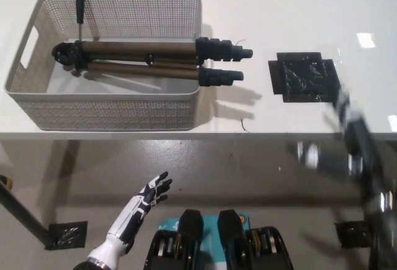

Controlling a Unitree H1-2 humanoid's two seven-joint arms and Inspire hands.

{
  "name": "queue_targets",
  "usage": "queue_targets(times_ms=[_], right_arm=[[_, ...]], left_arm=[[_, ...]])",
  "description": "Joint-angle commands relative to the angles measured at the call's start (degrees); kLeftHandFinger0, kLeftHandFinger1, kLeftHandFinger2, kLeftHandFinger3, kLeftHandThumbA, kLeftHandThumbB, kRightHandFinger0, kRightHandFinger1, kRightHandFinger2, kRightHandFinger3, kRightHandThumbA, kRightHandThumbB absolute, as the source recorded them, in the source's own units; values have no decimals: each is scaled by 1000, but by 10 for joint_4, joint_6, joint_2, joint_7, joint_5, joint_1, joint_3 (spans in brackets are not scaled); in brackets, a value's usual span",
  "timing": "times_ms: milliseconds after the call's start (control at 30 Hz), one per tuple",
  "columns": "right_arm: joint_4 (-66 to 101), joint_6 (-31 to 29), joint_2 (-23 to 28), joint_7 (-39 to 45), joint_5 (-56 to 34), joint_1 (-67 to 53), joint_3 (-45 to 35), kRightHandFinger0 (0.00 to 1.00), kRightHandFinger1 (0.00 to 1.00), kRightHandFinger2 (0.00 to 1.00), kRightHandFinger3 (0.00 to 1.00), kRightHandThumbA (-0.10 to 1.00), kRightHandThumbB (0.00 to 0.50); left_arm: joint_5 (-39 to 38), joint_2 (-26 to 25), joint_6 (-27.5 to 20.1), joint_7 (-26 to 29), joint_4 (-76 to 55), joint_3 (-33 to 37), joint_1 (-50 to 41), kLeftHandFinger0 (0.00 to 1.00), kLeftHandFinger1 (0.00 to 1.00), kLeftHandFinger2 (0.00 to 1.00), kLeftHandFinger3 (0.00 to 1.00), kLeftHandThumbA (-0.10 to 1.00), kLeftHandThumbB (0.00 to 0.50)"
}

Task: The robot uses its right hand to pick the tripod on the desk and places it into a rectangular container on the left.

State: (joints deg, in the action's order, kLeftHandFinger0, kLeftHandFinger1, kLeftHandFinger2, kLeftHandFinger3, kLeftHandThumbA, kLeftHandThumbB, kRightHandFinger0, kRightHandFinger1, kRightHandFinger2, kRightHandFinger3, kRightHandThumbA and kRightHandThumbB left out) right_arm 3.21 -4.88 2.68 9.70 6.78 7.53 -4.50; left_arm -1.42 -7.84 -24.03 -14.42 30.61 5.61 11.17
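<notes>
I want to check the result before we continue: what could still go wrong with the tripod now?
The tripod lies in the basket, but its leg ends stick out over the right wall, so it could tip or slide. The blurred right arm could catch those ends if it swings back.

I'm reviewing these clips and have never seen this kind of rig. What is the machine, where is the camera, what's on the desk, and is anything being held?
This is a humanoid robot, filmed from a camera on its own head, looking steeply down. On the white desk stands a grey mesh container. A tripod lies in it, its leg ends sticking out over the right rim. A black taped patch marks the desk further right. The white left hand hangs below the desk edge, fingers apart, holding nothing. The black right arm is a motion-blurred streak at the right; its hand cannot be made out.
</notes>
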Motion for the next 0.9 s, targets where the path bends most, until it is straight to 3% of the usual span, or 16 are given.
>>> queue_targets(times_ms=[0, 133, 233, 300, 400, 567, 867], right_arm=[[71, -195, -34, -22, -60, -96, 21, 1000, 1000, 1000, 1000, 1000, 307], [-2, -194, -26, -7, -64, -95, 21, 1000, 1000, 1000, 1000, 1000, 287], [-25, -180, -27, 18, -94, -93, 33, 1000, 1000, 1000, 1000, 1000, 230], [-41, -185, -26, 16, -79, -91, 43, 1000, 1000, 1000, 1000, 1000, 218], [-76, -185, -18, 11, -48, -82, 59, 1000, 1000, 1000, 1000, 1000, 293], [-93, -144, -7, 21, -77, -62, 67, 1000, 1000, 1000, 1000, 1000, 246], [-112, -109, 12, 32, -85, -35, 78, 1000, 1000, 1000, 1000, 1000, 275]], left_arm=[[-8, 4, -29, 12, -29, -18, 7, 1000, 1000, 1000, 1000, 1000, 500], [-9, 2, -29, 9, -28, -17, 7, 1000, 1000, 1000, 1000, 1000, 500], [-9, 2, -29, 8, -29, -17, 7, 1000, 1000, 1000, 1000, 1000, 500], [-10, 3, -29, 6, -27, -18, 10, 1000, 1000, 1000, 1000, 1000, 500], [-2, 3, -29, 9, -23, -19, 14, 1000, 1000, 1000, 1000, 1000, 500], [-4, 4, -29, 6, -17, -25, 22, 1000, 1000, 1000, 1000, 1000, 500], [0, 5, -29, 11, -14, -32, 29, 1000, 1000, 1000, 1000, 1000, 500]])
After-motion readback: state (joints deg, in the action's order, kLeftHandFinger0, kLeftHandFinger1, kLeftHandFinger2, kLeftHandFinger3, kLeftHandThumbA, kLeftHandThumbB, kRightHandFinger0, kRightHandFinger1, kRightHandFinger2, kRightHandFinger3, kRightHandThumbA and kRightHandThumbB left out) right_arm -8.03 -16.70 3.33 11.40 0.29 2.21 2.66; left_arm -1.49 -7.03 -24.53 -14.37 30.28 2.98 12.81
